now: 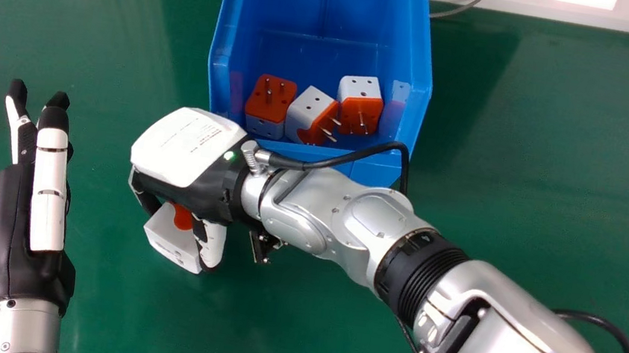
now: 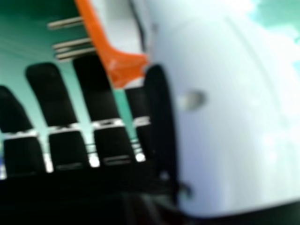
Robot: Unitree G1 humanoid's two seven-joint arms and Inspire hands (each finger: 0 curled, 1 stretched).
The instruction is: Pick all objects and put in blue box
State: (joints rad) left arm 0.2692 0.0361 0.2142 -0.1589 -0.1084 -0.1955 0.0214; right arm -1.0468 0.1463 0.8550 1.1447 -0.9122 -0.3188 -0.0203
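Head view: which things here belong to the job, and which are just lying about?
Part of the job:
blue box
three orange-and-white plug adapters inside it
fourth adapter, in the right hand

Just lying about:
grey cable by the box's right side, near the table's far edge

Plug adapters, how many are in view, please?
4: three adapters at the near end of the blue box, one in the right robot hand; the arm may hide others.

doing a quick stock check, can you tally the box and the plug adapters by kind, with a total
Blue box: 1
Orange and white plug adapters: 4 (three in the box, one in the right hand)
Total: 5
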